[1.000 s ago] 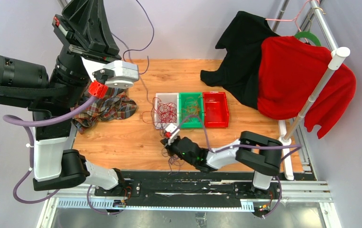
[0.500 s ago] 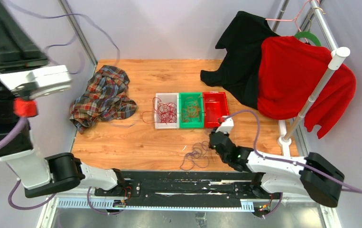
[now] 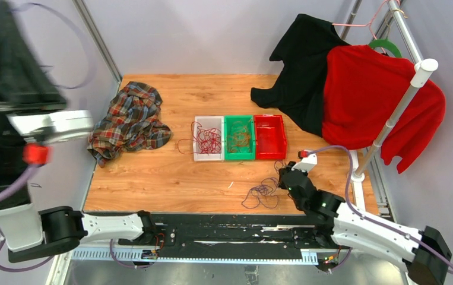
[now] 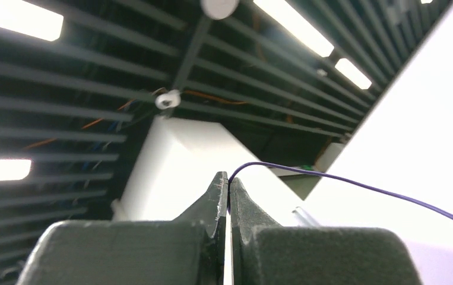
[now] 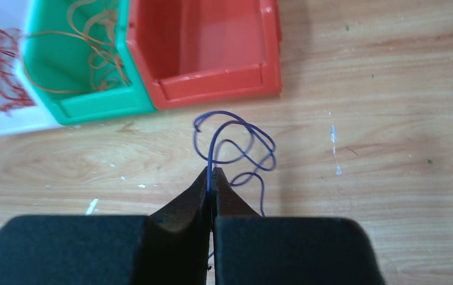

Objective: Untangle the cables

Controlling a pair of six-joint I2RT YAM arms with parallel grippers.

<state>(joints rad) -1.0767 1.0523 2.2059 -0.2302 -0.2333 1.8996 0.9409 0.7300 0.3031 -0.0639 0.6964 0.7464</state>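
A purple cable is pinched by both grippers. My right gripper (image 5: 212,174) is shut on it low over the table, just in front of the red bin (image 5: 212,89). Its loops (image 5: 235,142) lie beyond the tips, and a loose purple tangle (image 3: 262,193) trails left of the right gripper (image 3: 283,173). My left gripper (image 4: 228,178) points up at the ceiling, shut on the purple cable (image 4: 354,187), which runs off to the right. Red cables (image 3: 209,139) lie in the white bin (image 3: 198,155). Orange-yellow cables (image 3: 240,138) lie in the green bin (image 3: 238,157).
A plaid shirt (image 3: 130,122) lies crumpled at the table's left. A black garment (image 3: 301,71) and a red sweater (image 3: 378,101) hang over the back right corner by a white rack post (image 3: 393,119). The left arm (image 3: 16,119) stands raised beyond the table's left edge.
The left arm has swung from over the plaid shirt out to the far left. The right gripper has moved right along the table front, dragging the purple tangle with it.
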